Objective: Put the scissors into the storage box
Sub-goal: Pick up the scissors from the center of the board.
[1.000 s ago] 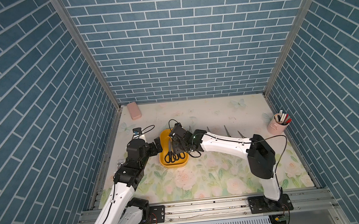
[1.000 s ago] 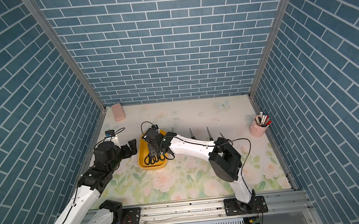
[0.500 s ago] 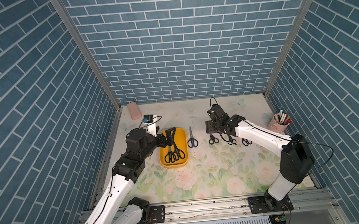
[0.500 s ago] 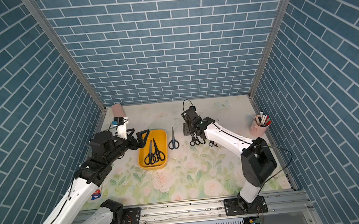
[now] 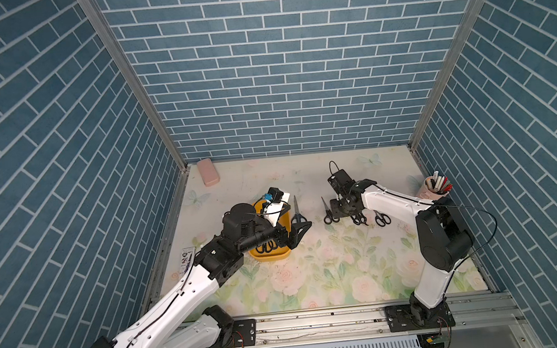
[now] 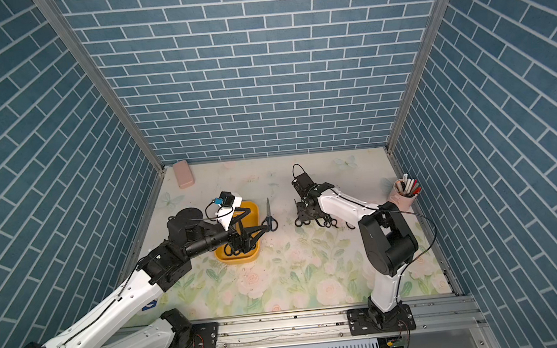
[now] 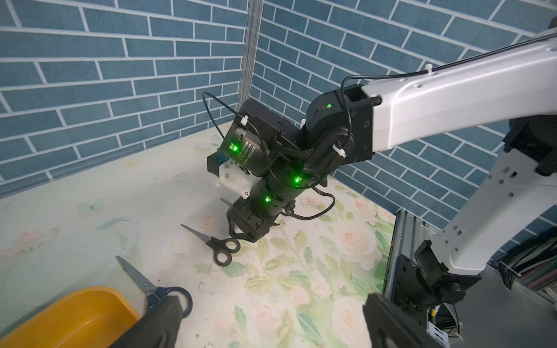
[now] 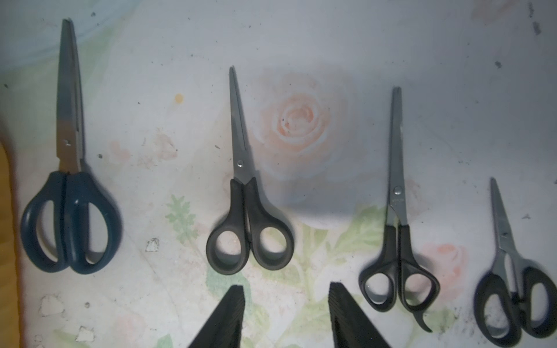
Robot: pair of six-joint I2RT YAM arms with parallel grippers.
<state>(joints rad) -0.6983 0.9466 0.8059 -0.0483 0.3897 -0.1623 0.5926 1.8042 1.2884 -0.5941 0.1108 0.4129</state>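
Note:
The yellow storage box (image 5: 279, 254) stands left of centre, partly under my left arm, with black scissors handles (image 6: 235, 249) showing inside. Blue-handled scissors (image 5: 297, 215) lie just right of the box. My left gripper (image 6: 257, 220) hovers open over the box's right rim beside them. Further right lie three black pairs (image 8: 250, 229) (image 8: 398, 262) (image 8: 515, 301) in a row. My right gripper (image 8: 286, 287) stands open low over the mat, just behind the handles of the nearest black pair (image 5: 327, 212), with nothing between its fingers (image 8: 232, 304).
A pink closed case (image 5: 208, 172) lies in the back left corner. A pink pen cup (image 5: 433, 189) stands by the right wall. Brick walls close three sides, and a metal rail (image 5: 317, 323) runs along the front edge.
My right arm has swung from over the box to the row of scissors and come down there, its jaws narrowing. My left gripper has reached right across the box toward the blue-handled pair.

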